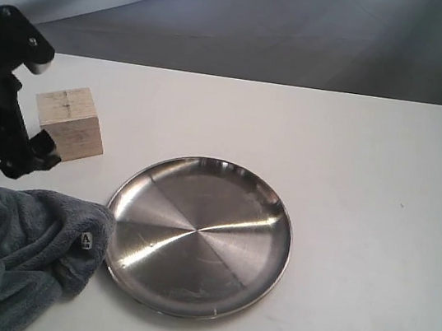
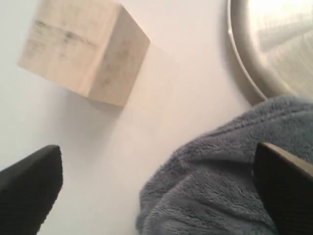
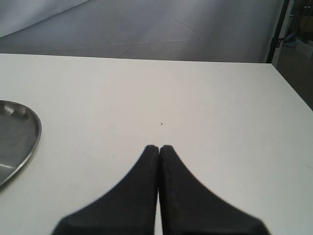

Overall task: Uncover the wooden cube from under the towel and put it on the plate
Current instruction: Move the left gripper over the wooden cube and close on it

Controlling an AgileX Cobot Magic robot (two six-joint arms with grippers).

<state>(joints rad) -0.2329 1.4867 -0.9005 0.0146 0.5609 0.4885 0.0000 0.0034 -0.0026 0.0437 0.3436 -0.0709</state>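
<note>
– Scanning the edges first: where does the worktop (image 1: 366,196) end?
– Its far edge meets a grey-blue backdrop (image 1: 267,23). The right wrist view shows a side edge too, with a dark post (image 3: 279,29) beyond it. The right half of the worktop is bare and white, so there is broad room there.
– And the crowded side?
– The left. The towel (image 1: 16,256) is bunched at the near left corner and runs out of the exterior view. One fold, bearing a small white tag (image 1: 86,239), meets the plate's rim. The plate (image 1: 193,240) sits near the middle, shallow shiny steel, its face bare and reflective.
– Where is the wooden cube (image 1: 69,122)?
– Uncovered, resting on the worktop behind the towel and to the left rear of the plate. A strip of bare worktop separates it from the plate's rim.
– How does it look?
– Pale tan and sharp-cornered, with faint darker grain lines across the top face and one side in shade.
– The left pincer (image 2: 156,196)?
– Spread wide. In its wrist view the cube lies ahead of the two black fingers (image 2: 29,186), not between them, and one finger hangs over the towel's fleece.
– The right pincer (image 3: 159,152)?
– Its tips are pressed together with no gap, over bare worktop, with the plate's rim at one side of its view. It is out of the exterior view.
</note>
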